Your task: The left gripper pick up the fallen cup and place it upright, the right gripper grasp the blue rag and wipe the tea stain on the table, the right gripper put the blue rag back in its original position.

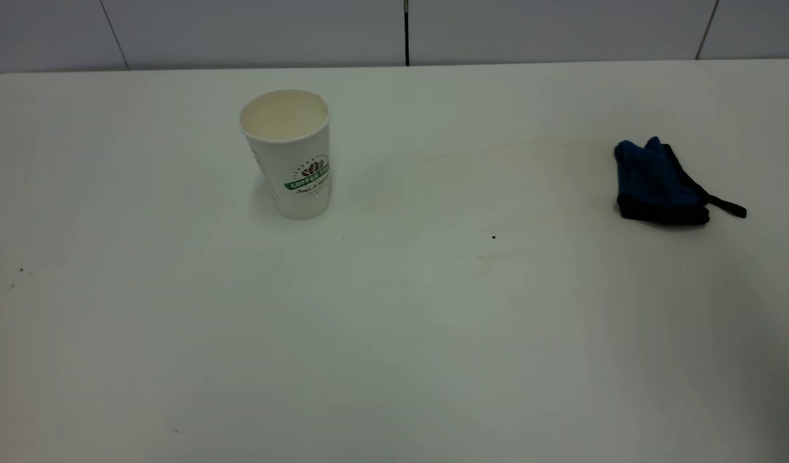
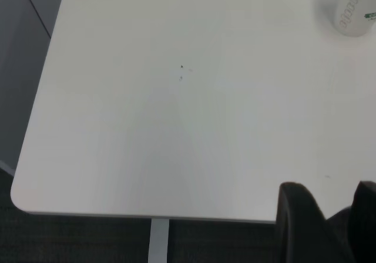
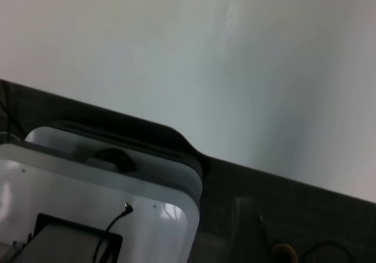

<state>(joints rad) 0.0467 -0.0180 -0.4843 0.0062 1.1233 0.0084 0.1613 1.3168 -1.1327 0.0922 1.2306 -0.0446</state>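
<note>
The white paper cup [image 1: 286, 154] with its green banner stands upright on the white table [image 1: 175, 360], left of centre. It also shows as the cup [image 2: 354, 9] far from my left gripper [image 2: 332, 207], which hovers open and empty over the table's near edge, outside the exterior view. The blue rag [image 1: 661, 182] lies crumpled at the right, its black strap trailing outward. Of the tea stain only a faint tan smear [image 1: 497, 153] shows between cup and rag, plus a pale trace [image 1: 481, 258]. My right gripper [image 3: 258, 228] is a dim shape off the table edge.
A tiny dark speck [image 1: 494, 237] sits mid-table, and small specks [image 1: 21, 271] lie at the left. A white rounded unit [image 3: 100, 198] with a black cable stands below the table edge [image 3: 194, 151]. Grey wall panels [image 1: 253, 29] run behind the table.
</note>
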